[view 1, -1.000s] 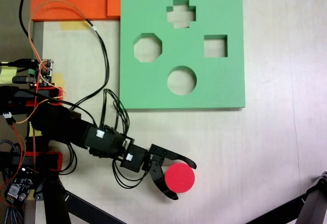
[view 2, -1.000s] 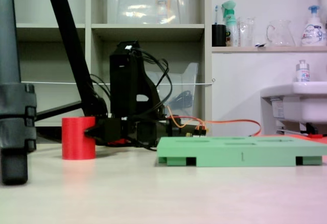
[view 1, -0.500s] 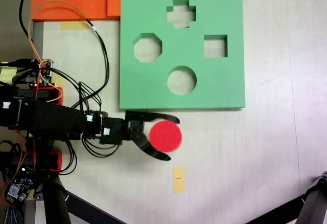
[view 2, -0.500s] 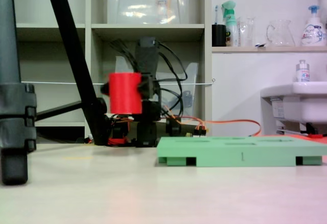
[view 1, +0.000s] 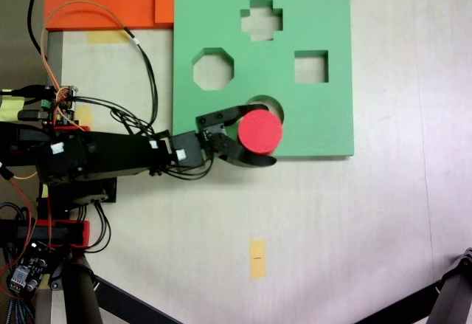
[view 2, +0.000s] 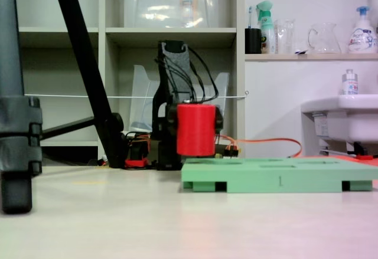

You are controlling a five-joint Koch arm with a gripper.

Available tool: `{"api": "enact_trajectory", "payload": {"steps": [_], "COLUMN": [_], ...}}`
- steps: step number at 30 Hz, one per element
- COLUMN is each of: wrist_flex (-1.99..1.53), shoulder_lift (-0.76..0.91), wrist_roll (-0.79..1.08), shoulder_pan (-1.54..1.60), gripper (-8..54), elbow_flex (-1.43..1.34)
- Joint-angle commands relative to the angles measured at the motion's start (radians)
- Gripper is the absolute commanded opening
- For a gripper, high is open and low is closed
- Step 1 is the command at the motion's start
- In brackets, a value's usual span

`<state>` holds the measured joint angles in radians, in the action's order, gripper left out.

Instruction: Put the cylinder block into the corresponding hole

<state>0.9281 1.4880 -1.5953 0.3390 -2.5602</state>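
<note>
Green foam board (view 1: pixel 324 117) has four cut-outs, all empty; round hole (view 1: pixel 270 103) is partly hidden under the red cylinder (view 1: pixel 259 131). Gripper (view 1: pixel 254 133) closed partway round the cylinder, one jaw each side, gripping it. In a fixed view the cylinder (view 2: pixel 195 129) is upright, held just above the board's (view 2: pixel 277 176) near-left end, w/ a gap underneath.

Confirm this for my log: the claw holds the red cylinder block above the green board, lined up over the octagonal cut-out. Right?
Not quite. The claw does hold the cylinder block above the green board, but in a fixed view from above it sits at the round cut-out, overlapping its lower edge. The octagonal cut-out lies further up and left, uncovered.
</note>
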Motion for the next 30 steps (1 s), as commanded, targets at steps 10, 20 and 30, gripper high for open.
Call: {"api": "enact_trajectory", "payload": {"steps": [10, 20, 30], "wrist_flex": [0.163, 0.164, 0.314], "shoulder_lift": [-0.100, -0.186, -0.359], "wrist_roll": [-0.015, -0.012, -0.012], "shoulder_pan": [0.124, 0.141, 0.150], "gripper": [23.6, 23.8, 35.9], "elbow_flex": [0.103, 0.158, 0.192]}}
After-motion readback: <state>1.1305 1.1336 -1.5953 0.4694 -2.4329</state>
